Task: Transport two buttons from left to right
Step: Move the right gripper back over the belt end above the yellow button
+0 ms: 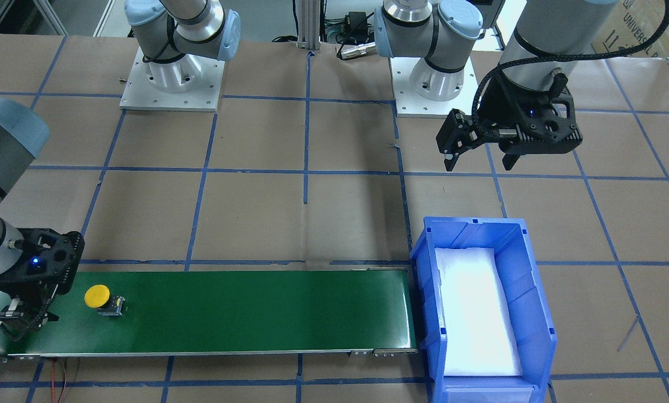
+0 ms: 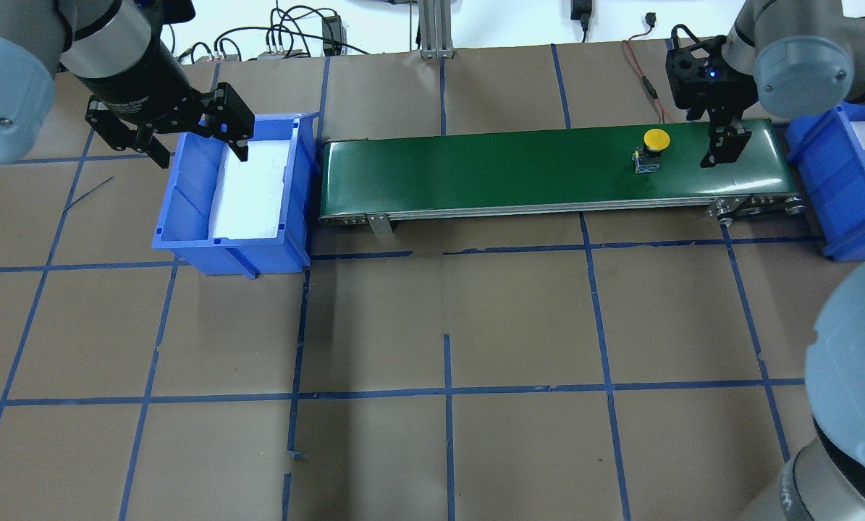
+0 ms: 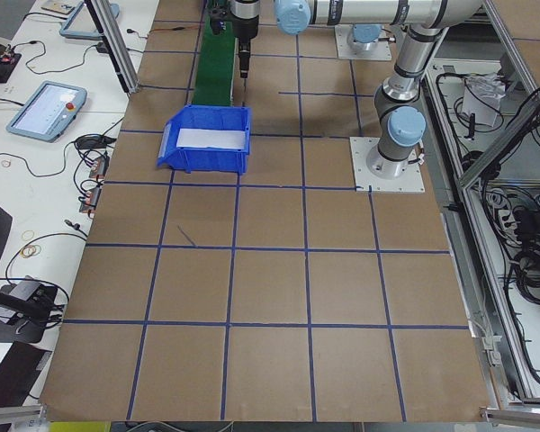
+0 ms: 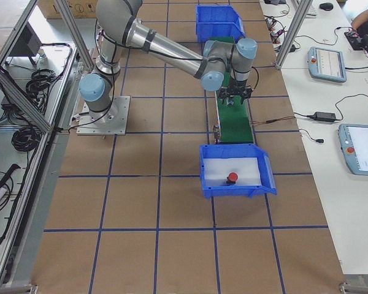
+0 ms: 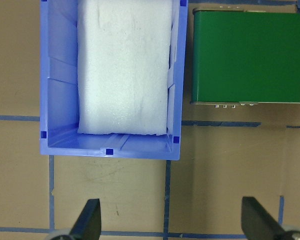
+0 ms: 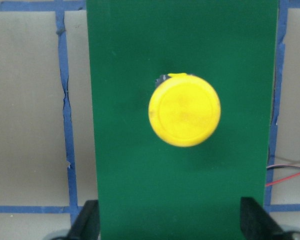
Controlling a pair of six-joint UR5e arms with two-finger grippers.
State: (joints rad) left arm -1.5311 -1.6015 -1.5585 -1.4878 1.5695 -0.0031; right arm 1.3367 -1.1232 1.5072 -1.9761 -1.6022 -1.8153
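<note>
The right claw (image 2: pixel 725 148) is spread wide and gripping nothing, hanging over the right end of the green conveyor belt (image 2: pixel 475 166). Its wrist camera shows both fingers (image 6: pixel 87 222) well apart, one near each long edge of the belt, neither touching anything. The yellow button (image 2: pixel 653 145) sits on the belt, cap up, just beside that claw on the side toward the belt's middle, and clear of both fingers. Nothing lies between claw and button, just bare belt.

At the belt's left end the left claw (image 2: pixel 202 148) is wide open and empty too. It hovers over the edge of the blue bin (image 2: pixel 222 253) that butts against that end of the belt. Inside that bin there's only a white foam liner (image 5: pixel 125 65).

Past the belt's right end stands a second blue bin (image 4: pixel 208 177), and the red button (image 4: pixel 232 177) rests on its white liner, near the wall farthest from the belt. Both bins and the belt stand on the brown desk (image 2: pixel 446 325), which is crossed by blue tape lines.
</note>
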